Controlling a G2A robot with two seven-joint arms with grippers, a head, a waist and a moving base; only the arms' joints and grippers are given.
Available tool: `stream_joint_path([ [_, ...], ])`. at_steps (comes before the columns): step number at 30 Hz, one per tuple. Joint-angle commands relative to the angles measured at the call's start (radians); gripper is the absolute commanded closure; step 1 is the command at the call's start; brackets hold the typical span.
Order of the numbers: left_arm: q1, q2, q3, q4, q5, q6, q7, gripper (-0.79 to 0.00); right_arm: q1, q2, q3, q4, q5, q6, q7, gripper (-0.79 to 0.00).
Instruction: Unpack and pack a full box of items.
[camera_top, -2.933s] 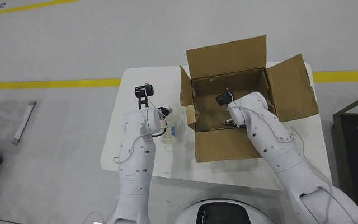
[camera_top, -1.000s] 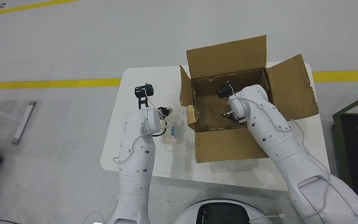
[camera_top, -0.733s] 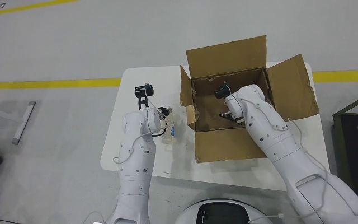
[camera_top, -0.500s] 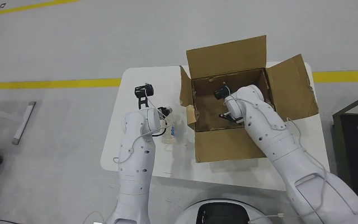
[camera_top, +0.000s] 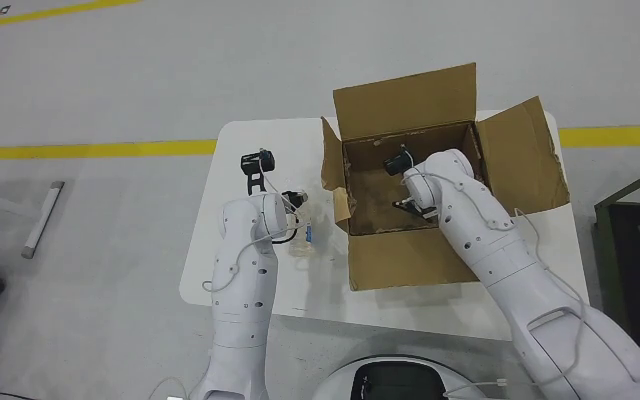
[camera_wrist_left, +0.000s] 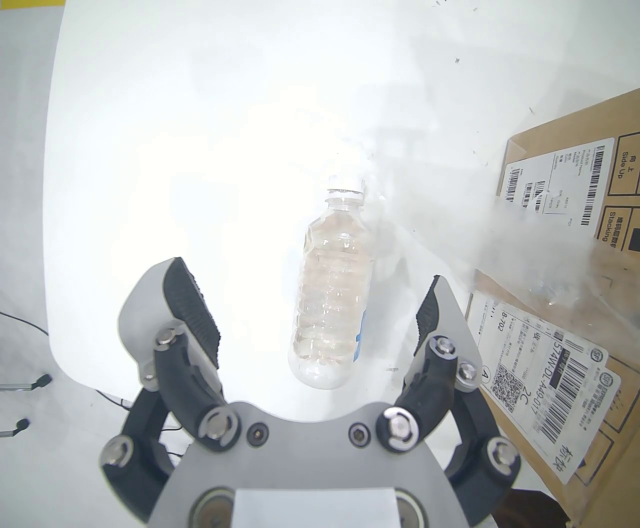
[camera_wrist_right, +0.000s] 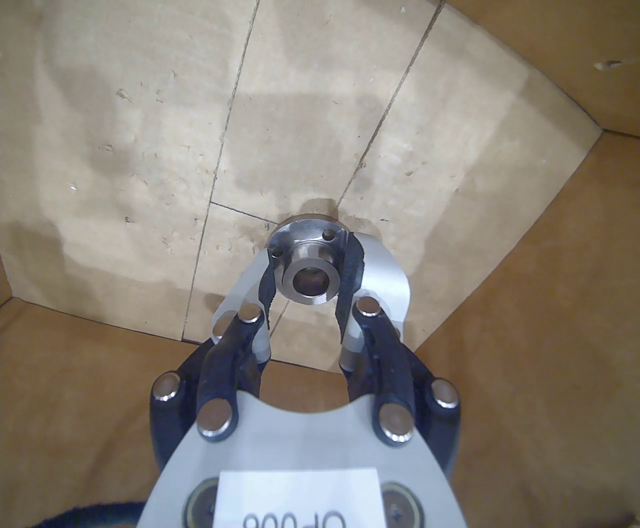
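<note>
Top view: above the arms, facing straight down, far enough to take in the whole table (camera_top: 240, 140) and the open box (camera_top: 400, 100). Left wrist view: close behind the left gripper (camera_wrist_left: 306, 277), facing the table strip beside the box's outer wall, shared with top. Right wrist view: behind the right gripper (camera_wrist_right: 312, 260), close inside the box, facing its floor, shared with top.

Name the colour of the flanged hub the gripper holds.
The flanged hub is silver-grey metal; right wrist view.

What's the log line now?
right gripper: jaws shut on metal flange, inside box | left gripper: jaws open above bottle on table
</note>
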Motion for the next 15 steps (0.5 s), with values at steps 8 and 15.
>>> stream_joint_path([
  [8,0.0,0.0,0.0,0.0,0.0,0.0,0.0,-0.785,0.006,0.001,0.008,0.019,0.002,-0.004,-0.008,-0.185],
  [15,0.0,0.0,0.0,0.0,0.0,0.0,0.0,-0.785,0.014,-0.002,0.003,0.043,0.003,-0.003,-0.018,0.0],
])
